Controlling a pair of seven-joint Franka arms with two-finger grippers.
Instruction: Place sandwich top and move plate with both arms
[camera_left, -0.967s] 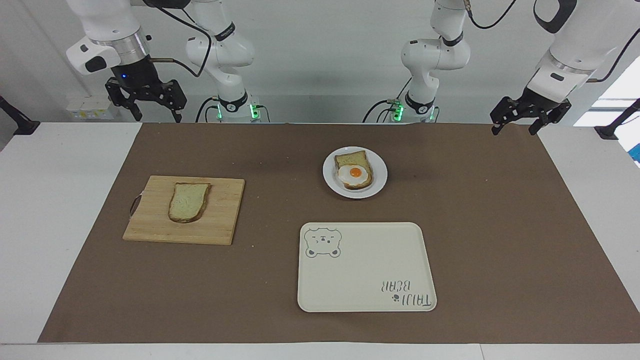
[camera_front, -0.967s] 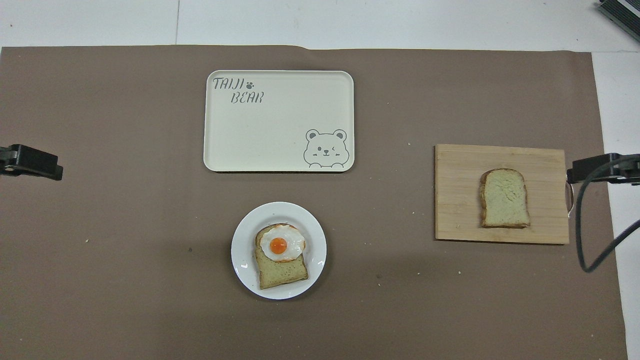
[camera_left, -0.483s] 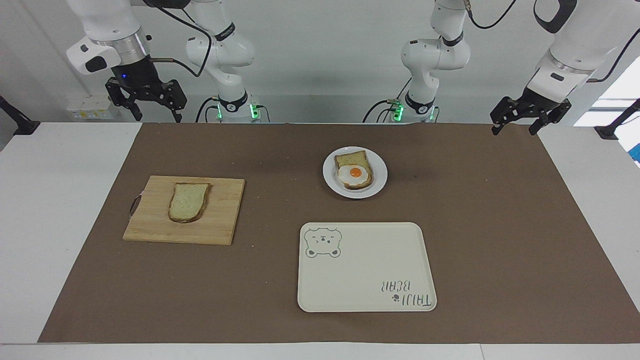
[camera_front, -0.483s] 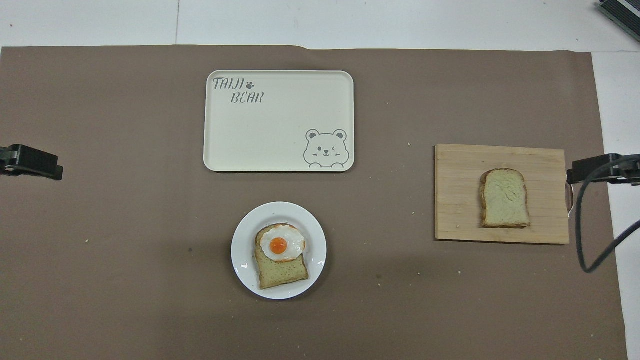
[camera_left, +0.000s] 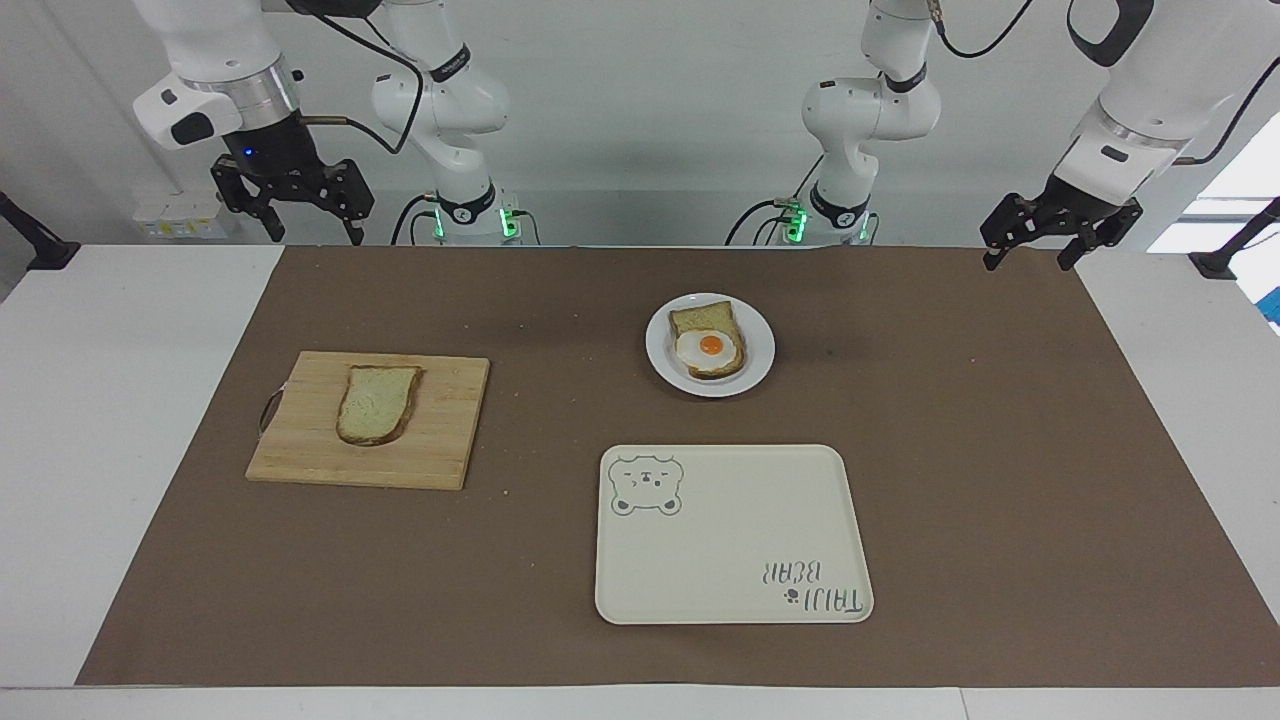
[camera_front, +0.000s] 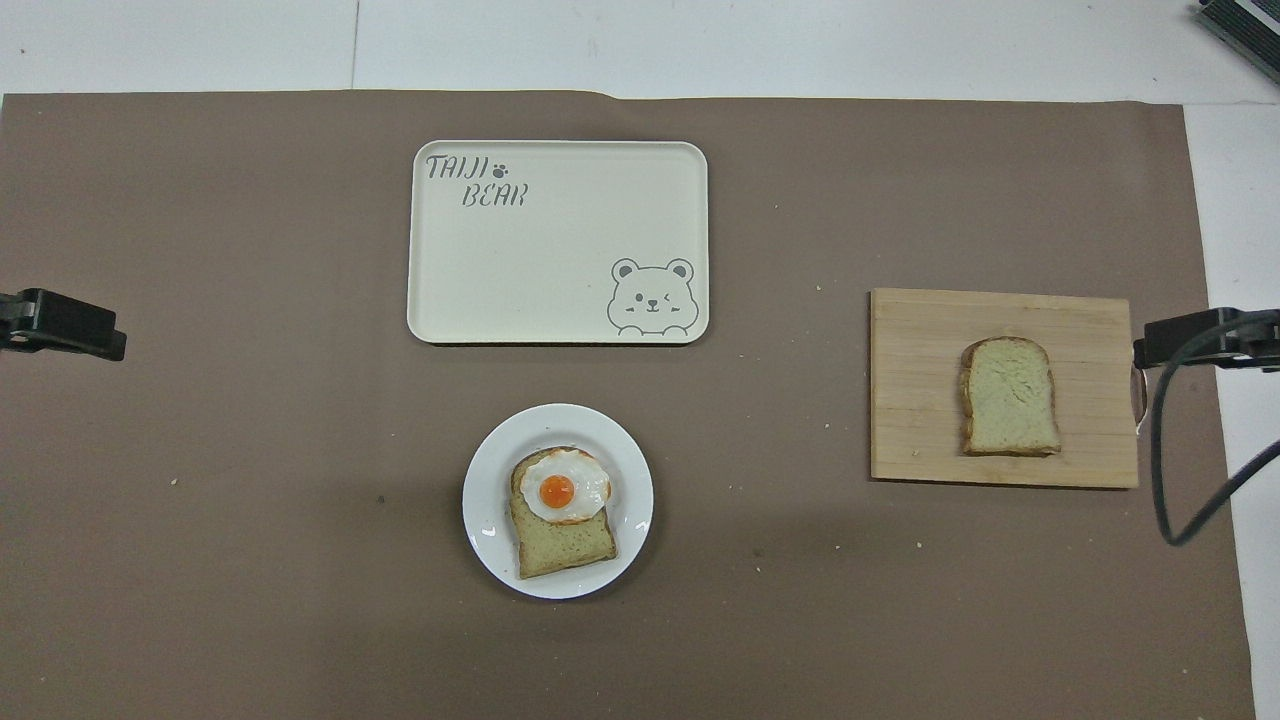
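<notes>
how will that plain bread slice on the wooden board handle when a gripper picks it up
The sandwich top is a thin, porous slice lying flat on the cutting board, so it is probably light, soft and easily dented. Held by one edge it may sag. Its flat shape should not roll.

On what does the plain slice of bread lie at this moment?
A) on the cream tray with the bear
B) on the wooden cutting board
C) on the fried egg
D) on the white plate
B: the sandwich top lies flat on the wooden cutting board, apart from the plate.
</notes>
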